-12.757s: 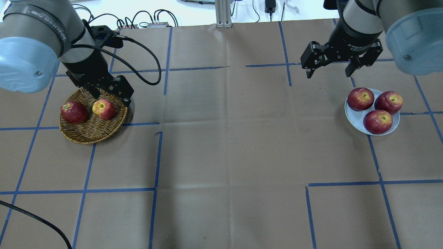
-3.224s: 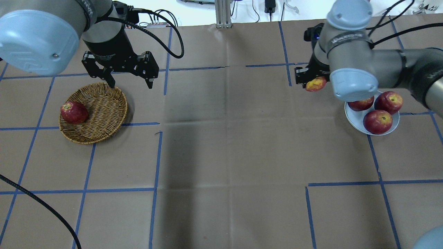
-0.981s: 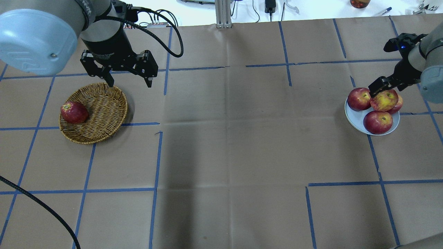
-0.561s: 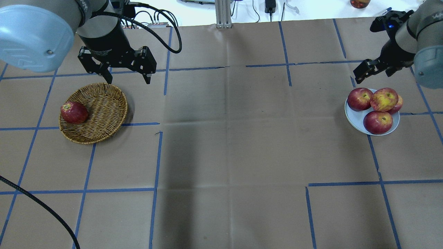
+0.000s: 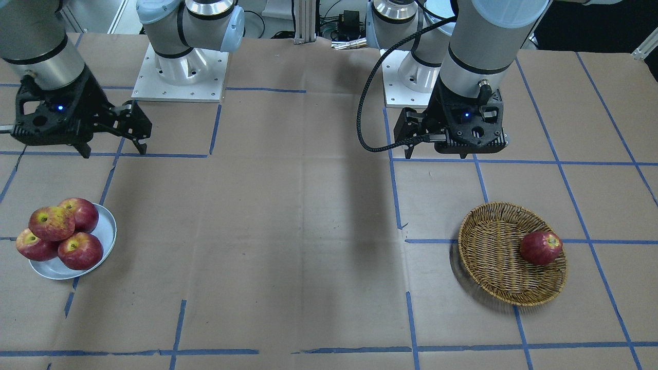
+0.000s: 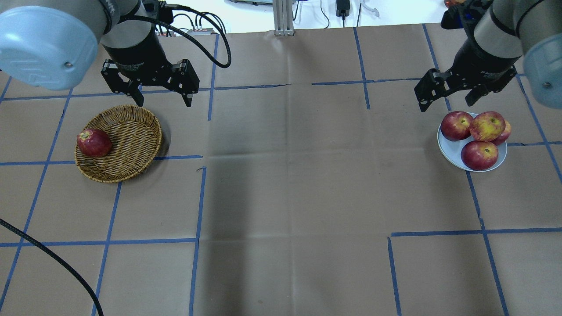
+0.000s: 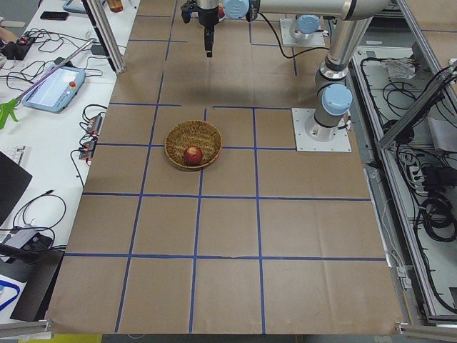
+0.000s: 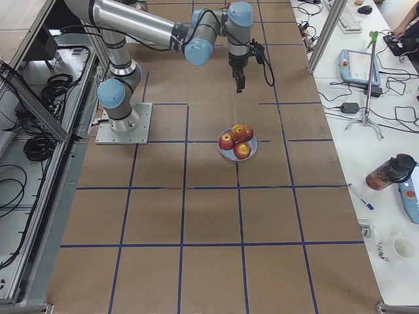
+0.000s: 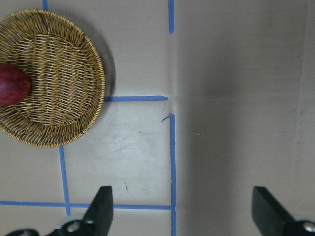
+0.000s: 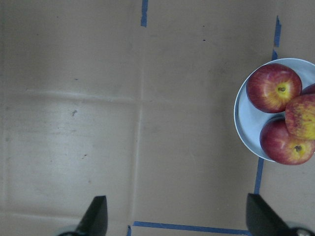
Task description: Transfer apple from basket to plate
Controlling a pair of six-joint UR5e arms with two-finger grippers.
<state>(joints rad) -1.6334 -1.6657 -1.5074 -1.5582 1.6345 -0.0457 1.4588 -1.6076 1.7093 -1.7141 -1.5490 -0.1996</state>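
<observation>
The pale pinkish-red apple (image 6: 487,126) with yellow streaks lies on top of three darker apples on the small grey-white plate (image 6: 451,151) at the right. It also shows in the front view (image 5: 51,223) and at the right wrist view's edge (image 10: 301,116). My right gripper (image 6: 445,104) is open and empty, hanging above the table just behind the plate. The wicker basket (image 6: 129,140) sits at the left. My left gripper (image 6: 164,103) is open and empty, raised behind the basket's far rim.
One dark red apple (image 6: 93,142) lies in the basket's left side. Darker apples (image 6: 456,125) (image 6: 479,154) fill the plate. Blue tape lines cross the brown table cover. Cables and an aluminium post (image 6: 283,17) stand at the far edge.
The pale apple went from the basket to my right gripper, which set it on the plate's pile. That gripper has since let go, risen and swung left. The left gripper rose and moved back a little.
</observation>
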